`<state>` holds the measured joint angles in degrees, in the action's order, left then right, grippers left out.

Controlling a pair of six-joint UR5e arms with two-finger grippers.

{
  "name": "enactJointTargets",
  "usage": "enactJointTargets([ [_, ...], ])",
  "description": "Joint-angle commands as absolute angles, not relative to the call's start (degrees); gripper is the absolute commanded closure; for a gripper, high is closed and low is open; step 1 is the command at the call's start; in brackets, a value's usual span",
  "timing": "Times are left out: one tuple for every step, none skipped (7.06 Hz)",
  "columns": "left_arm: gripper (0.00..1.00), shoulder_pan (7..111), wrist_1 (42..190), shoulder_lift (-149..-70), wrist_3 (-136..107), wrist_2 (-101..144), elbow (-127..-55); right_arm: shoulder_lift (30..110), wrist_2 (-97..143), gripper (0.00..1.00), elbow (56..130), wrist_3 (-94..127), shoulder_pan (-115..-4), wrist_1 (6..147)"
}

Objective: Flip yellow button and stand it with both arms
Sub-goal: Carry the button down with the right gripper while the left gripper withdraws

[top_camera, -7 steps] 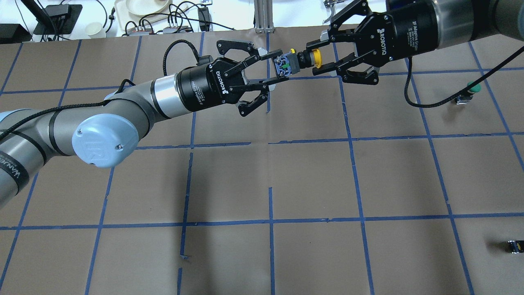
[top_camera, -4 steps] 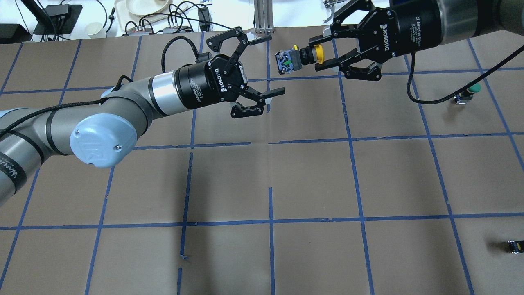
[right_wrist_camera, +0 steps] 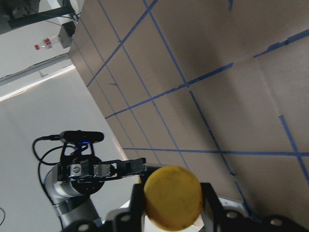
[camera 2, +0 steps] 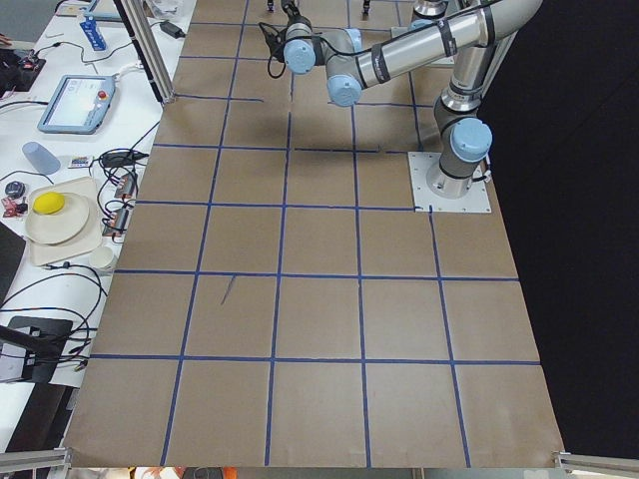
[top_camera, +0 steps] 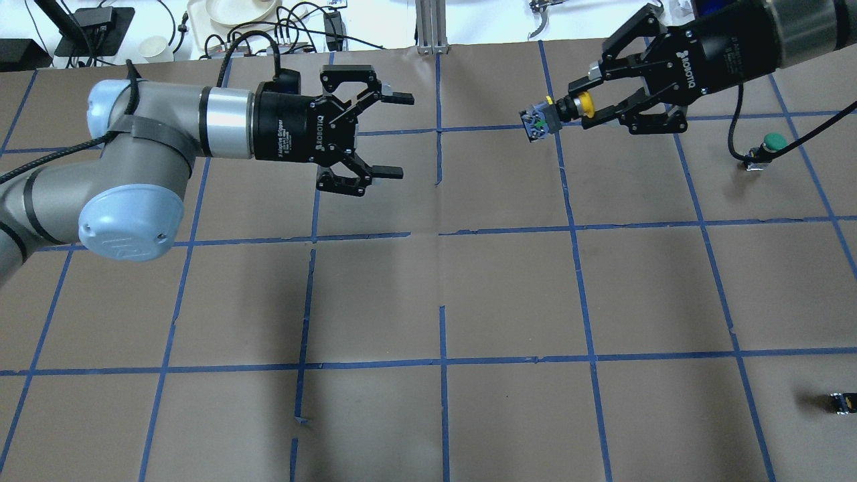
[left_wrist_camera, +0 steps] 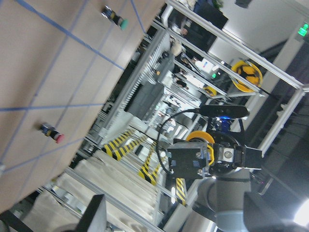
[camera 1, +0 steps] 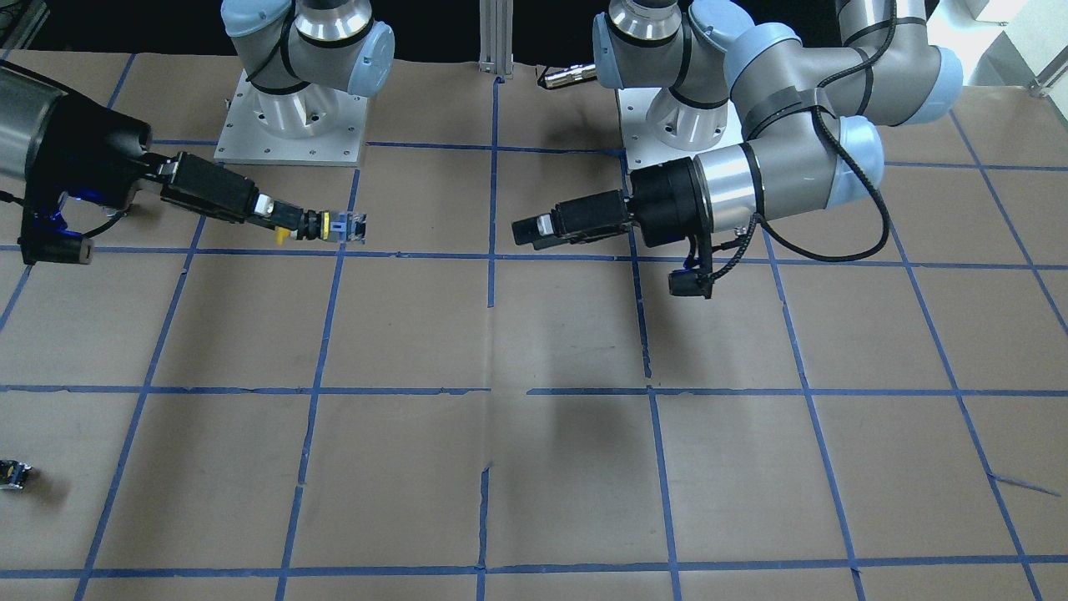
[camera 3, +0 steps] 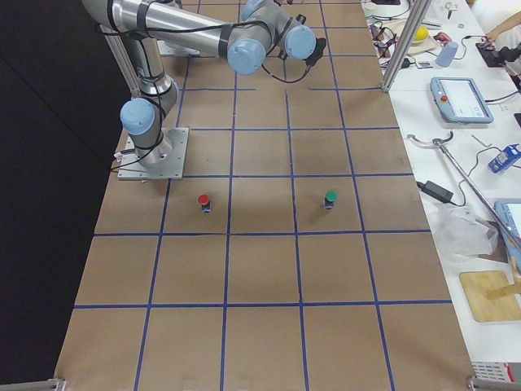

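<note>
My right gripper (top_camera: 581,105) is shut on the yellow button (top_camera: 561,112) and holds it in the air above the table's far side. The button lies sideways, with its yellow cap between the fingers and its contact base pointing toward my left arm. In the front-facing view the button (camera 1: 321,227) sticks out past the right gripper (camera 1: 282,223). The yellow cap (right_wrist_camera: 173,197) fills the bottom of the right wrist view. My left gripper (top_camera: 402,136) is open and empty, well apart from the button. The left wrist view looks across at the button's base (left_wrist_camera: 189,161).
A green-capped button (top_camera: 770,146) stands at the right, and a red-capped one (camera 3: 203,200) near the right arm's base. The red-capped button's black-silver base (top_camera: 840,402) lies at the near right edge. Cables and a plate lie beyond the table's far edge.
My left gripper let go of the button's base, opened wide and drew back to the left. My right gripper carried the button to the right.
</note>
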<state>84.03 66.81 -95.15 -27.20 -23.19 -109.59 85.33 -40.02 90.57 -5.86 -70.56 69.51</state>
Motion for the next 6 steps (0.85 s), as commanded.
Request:
enactJointTargets([
  [0.01,82.4,65.4,-94.8,-27.5,-45.7,-104.7,84.8,-54.9,0.76,90.4,-10.8,-68.3,73.7],
  [0.01,82.6,66.1,-94.7,-25.8,-54.2,-103.5,84.4,-66.0,0.76,91.0,-14.3,-67.8,77.2],
  [0.01,82.8,68.3,-94.4,-22.1,-62.7,-103.6,83.0,-76.3,0.76,91.4,-15.4,-67.3,81.5],
  [0.01,84.0,72.3,-92.4,-14.4,-77.9,-103.0,82.4,-81.1,0.76,91.5,-18.3,-65.5,83.3],
  [0.01,84.3,79.6,-89.3,-6.7,-84.6,-101.8,82.2,-86.6,0.84,92.2,-19.8,-61.6,84.8],
  [0.00,84.4,86.1,-88.1,-0.6,-88.6,-100.0,81.6,-90.1,0.92,94.6,-20.3,-58.3,88.6],
])
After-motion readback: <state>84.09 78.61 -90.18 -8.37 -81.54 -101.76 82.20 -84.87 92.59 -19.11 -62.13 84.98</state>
